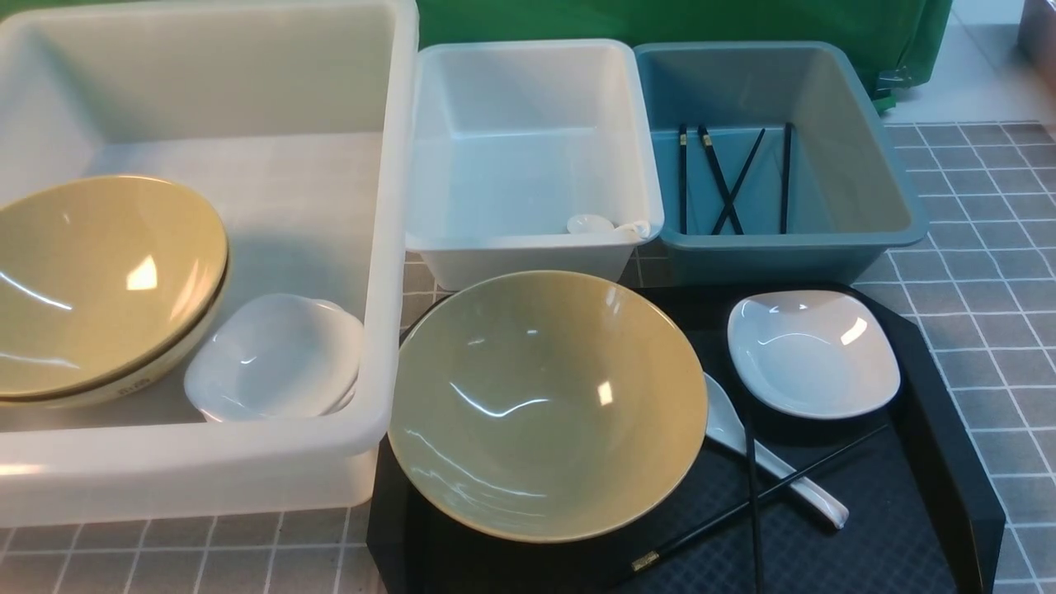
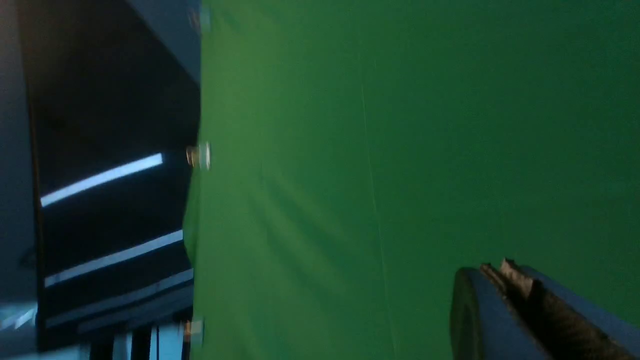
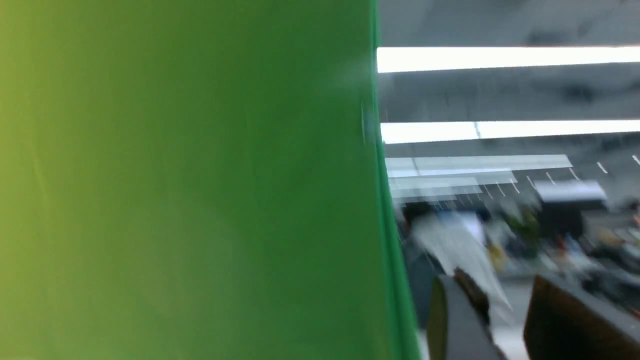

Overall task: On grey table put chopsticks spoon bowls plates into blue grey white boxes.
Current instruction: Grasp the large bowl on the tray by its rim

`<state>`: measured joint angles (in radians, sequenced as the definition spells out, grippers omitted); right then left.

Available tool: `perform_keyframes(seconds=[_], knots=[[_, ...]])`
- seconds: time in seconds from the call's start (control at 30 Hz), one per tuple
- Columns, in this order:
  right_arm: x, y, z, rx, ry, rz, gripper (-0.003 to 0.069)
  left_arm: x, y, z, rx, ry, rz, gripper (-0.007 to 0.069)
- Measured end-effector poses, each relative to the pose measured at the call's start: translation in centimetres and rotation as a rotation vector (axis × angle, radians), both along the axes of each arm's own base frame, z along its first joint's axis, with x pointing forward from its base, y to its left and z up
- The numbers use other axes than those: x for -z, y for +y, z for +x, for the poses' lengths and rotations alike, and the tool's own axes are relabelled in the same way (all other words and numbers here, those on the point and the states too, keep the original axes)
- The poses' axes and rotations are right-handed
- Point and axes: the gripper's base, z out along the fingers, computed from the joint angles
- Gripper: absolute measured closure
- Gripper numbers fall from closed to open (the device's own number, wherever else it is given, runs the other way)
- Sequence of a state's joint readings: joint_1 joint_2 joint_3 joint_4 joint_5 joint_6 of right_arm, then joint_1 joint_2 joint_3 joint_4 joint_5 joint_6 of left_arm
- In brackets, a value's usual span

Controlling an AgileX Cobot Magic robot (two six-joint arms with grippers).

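A black tray [image 1: 866, 544] is holding a yellow bowl [image 1: 544, 404], spoon [image 1: 726, 421], chopsticks [image 1: 755, 500] and plate [image 1: 813, 351]; the right claw [image 3: 500, 300] is gaping, the left claw [image 2: 505, 270] shut.

A green cloth [image 1: 660, 25] hung across the top centre of the front view. At the upper right it gave way to a pale floor [image 1: 973, 58], and a dark, blurred object [image 1: 1041, 33] was cut off in the top right corner. In the left wrist view the cloth filled most of the picture, beside a dark ceiling [image 2: 100, 100] crossed by bright light strips [image 2: 102, 179]. In the right wrist view it bordered a grey ceiling [image 3: 500, 95] with long white lamps [image 3: 500, 59], and a room [image 3: 550, 235] too smeared to read.
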<state>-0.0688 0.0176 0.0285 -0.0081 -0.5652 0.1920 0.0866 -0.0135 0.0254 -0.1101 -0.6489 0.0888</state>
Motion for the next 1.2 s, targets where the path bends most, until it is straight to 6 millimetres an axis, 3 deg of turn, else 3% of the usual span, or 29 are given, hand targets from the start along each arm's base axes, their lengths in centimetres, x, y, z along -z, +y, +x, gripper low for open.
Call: perform_keyframes(seconds=[0.13,0.23,0.27,0.43,0.5,0.57,0.6,0.63,0.73,0.77,0.83,0.9,0.93,1.03,1.17,1.2], knots=[[-0.7,0.0,-0.5,-0.097,-0.099,0.12,0.0424,-1.4,0.2,-1.3,0.069,-0.203,-0.096,0.0633],[-0.9,0.0,-0.5,-0.118,-0.087,0.151,0.0443,-2.9,0.2,-1.7,0.108,-0.23,-0.129,0.0633],[-2.0,0.0,-0.5,-0.099,-0.059,0.134,0.0482,-5.5,-0.1,-2.5,0.125,-0.244,-0.114,0.0633],[-7.0,0.1,-1.2,0.005,0.002,-0.003,0.0611,-12.5,-0.6,-2.9,0.098,-0.092,-0.036,0.0633],[-8.5,0.0,-0.7,0.04,0.081,-0.051,0.0623,-15.1,-0.6,-1.6,0.072,0.014,-0.009,0.0633],[-9.0,-0.1,0.4,0.054,0.237,-0.077,0.0623,-16.6,-0.4,1.1,0.076,0.144,-0.011,0.0633],[-9.1,-0.1,0.6,0.054,0.256,-0.078,0.0623,-16.8,-0.5,1.0,0.078,0.146,-0.011,0.0633],[-8.5,-0.2,1.9,0.048,0.444,-0.073,0.0623,-17.7,-0.5,3.7,0.118,0.294,-0.04,0.0633],[-7.4,-0.3,3.4,0.038,0.653,-0.064,0.0623,-18.8,-1.0,6.3,0.211,0.479,-0.102,0.0633],[-6.3,-0.3,4.1,0.028,0.815,-0.057,0.0623,-18.7,-1.5,8.1,0.267,0.627,-0.125,0.0633],[-5.3,-0.2,4.7,0.004,0.958,-0.056,0.0623,-18.9,-2.7,9.7,0.352,0.783,-0.116,0.0633],[-3.6,0.3,5.2,-0.069,1.168,-0.119,0.0623,-17.8,-4.9,12.3,0.481,1.03,-0.068,0.0633],[-3.6,0.3,5.3,-0.076,1.172,-0.111,0.0623,-17.8,-5.1,12.4,0.492,1.044,-0.056,0.0633],[-2.2,1.3,5.9,-0.229,1.33,-0.234,0.0623,-15.0,-9.5,15.4,0.709,1.289,0.046,0.0633],[-2.0,2.0,6.4,-0.324,1.339,-0.281,0.0622,-10.7,-15.4,18.1,0.907,1.479,0.225,0.0633],[-2.0,2.1,6.5,-0.33,1.323,-0.289,0.062,-9.3,-17.6,18.3,0.96,1.526,0.304,0.0633]])
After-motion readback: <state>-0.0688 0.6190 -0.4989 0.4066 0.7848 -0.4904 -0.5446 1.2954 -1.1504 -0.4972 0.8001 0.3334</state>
